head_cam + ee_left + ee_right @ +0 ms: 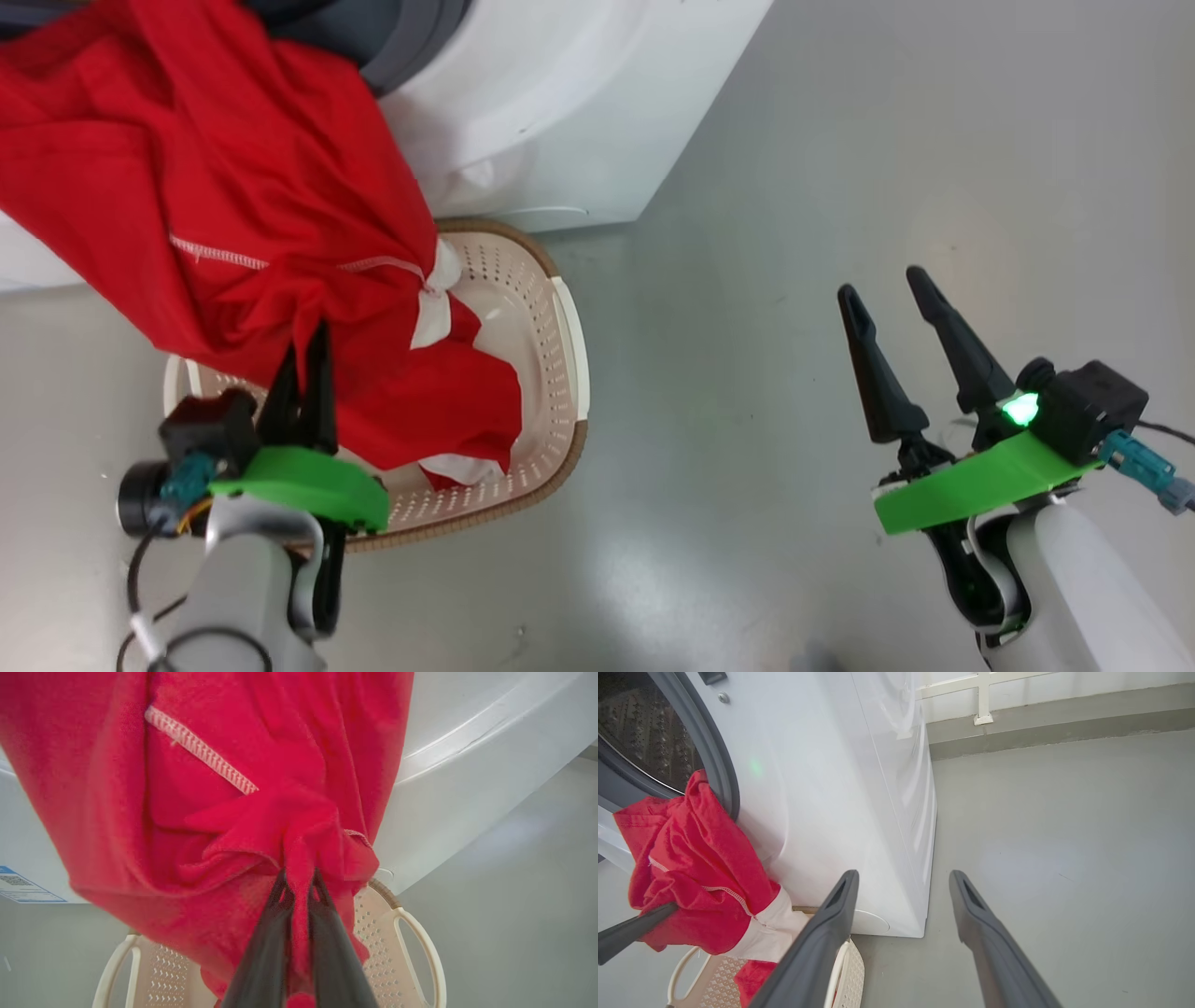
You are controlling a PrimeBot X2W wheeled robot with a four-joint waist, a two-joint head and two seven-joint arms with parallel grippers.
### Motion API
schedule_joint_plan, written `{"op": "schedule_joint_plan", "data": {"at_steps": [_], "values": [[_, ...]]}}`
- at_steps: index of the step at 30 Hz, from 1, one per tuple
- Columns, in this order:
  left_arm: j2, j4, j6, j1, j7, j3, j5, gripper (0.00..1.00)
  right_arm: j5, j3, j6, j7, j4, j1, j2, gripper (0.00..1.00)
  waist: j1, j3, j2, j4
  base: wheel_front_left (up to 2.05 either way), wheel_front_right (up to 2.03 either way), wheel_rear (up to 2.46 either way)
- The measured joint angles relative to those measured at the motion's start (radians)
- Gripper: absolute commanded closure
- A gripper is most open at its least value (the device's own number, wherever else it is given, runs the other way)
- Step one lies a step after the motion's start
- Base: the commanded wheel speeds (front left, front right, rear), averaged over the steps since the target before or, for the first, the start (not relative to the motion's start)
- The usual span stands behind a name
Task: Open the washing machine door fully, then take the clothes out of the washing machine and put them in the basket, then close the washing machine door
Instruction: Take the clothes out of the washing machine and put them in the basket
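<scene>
Some clothes [233, 187] sag into the basket [569, 336], left fingers [264, 956] clamped on them; right fingers [876, 378] apart.

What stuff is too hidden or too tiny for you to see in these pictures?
- Inside of the drum: in the right wrist view it is cut off by the left edge, and in the head view the red clothes cover it. I cannot tell if more laundry is inside.
- Bottom of the basket: head view, under red fabric.
- Writing on the blue label: left wrist view, too small and cut by the edge.
</scene>
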Motion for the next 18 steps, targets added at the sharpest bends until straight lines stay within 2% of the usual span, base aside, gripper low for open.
{"op": "schedule_joint_plan", "data": {"at_steps": [13,18], "values": [[-0.002,0.377,-0.039,-0.215,0.000,-0.010,0.082,1.00,0.001,0.009,0.000,0.000,-0.010,-0.058,0.005,0.00,0.0000,0.094,0.0001,-0.022,0.00,0.00,0.00],[-0.001,0.476,-0.042,-0.265,0.000,-0.019,0.093,1.00,0.001,0.012,0.000,0.000,-0.012,-0.066,0.008,0.00,0.0000,0.122,0.0000,-0.029,0.00,0.00,0.00]]}}
